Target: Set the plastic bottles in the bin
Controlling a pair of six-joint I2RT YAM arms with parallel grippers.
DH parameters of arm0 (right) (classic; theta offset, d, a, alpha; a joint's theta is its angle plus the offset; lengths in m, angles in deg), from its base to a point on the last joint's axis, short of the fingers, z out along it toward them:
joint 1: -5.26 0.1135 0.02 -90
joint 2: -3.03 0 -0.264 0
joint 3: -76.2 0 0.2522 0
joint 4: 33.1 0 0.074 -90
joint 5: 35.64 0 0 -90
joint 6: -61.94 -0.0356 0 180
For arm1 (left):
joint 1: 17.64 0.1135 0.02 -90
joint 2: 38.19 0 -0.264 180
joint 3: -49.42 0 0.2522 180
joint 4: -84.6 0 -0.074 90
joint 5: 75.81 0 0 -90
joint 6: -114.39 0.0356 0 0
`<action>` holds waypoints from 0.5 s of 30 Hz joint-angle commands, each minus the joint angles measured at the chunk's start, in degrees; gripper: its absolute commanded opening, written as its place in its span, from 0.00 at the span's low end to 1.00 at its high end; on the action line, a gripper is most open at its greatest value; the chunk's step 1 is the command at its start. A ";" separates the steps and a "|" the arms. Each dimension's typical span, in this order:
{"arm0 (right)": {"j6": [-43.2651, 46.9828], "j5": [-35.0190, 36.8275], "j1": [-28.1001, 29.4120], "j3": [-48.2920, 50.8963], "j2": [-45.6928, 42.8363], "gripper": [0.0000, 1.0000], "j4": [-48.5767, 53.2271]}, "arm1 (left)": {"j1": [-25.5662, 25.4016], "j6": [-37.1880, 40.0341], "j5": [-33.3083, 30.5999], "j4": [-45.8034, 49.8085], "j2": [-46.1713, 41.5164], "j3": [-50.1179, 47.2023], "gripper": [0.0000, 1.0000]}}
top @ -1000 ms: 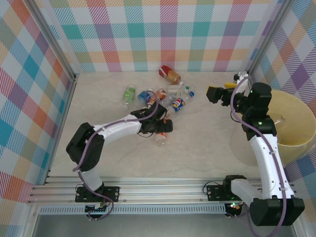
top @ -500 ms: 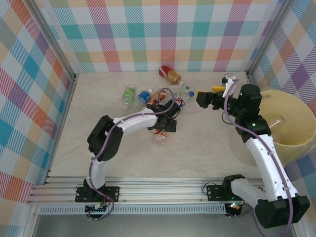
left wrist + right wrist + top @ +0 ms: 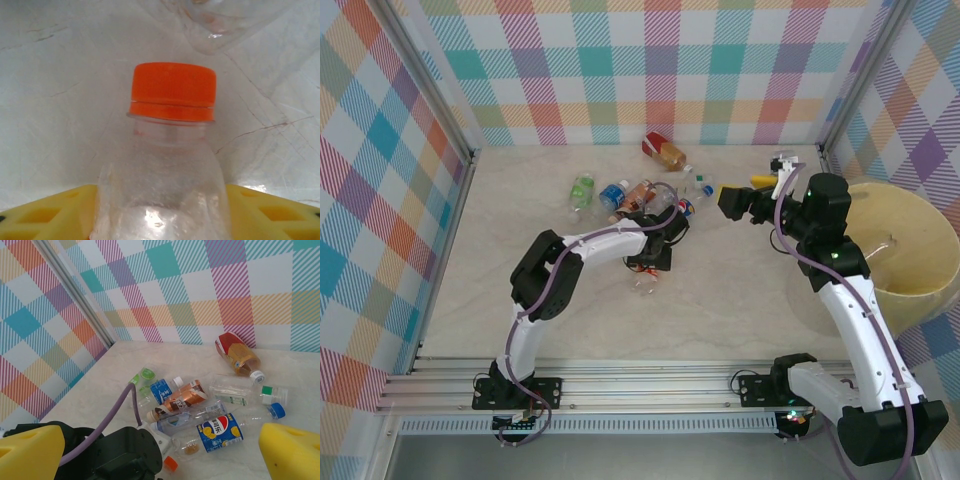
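Bottle with orange cap (image 3: 165, 165) found lying on the desk (image 3: 60, 75), body between the closing left jaws and neck pointing straight out along them, just short of the other bottles (image 3: 650, 190), right jaws gaping empty farther off, toward the bin (image 3: 920, 240).

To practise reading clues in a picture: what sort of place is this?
Probably a robot test cell, not a home: checked walls on a metal frame, two robot arms bolted to a rail, and bottles strewn on a table with a bin at its side.
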 commanded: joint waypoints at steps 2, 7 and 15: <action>-0.01 -0.95 0.98 0.61 0.00 1.00 -1.66 | 0.45 -0.68 1.53 -1.01 0.17 1.19 0.53; -1.50 -2.61 1.55 1.09 0.28 1.00 -2.72 | 0.65 -0.05 1.46 -3.30 -6.48 -1.16 0.46; -8.76 -10.49 1.60 1.58 3.26 1.00 -6.58 | 2.79 0.75 2.85 -16.93 -25.09 -6.25 0.48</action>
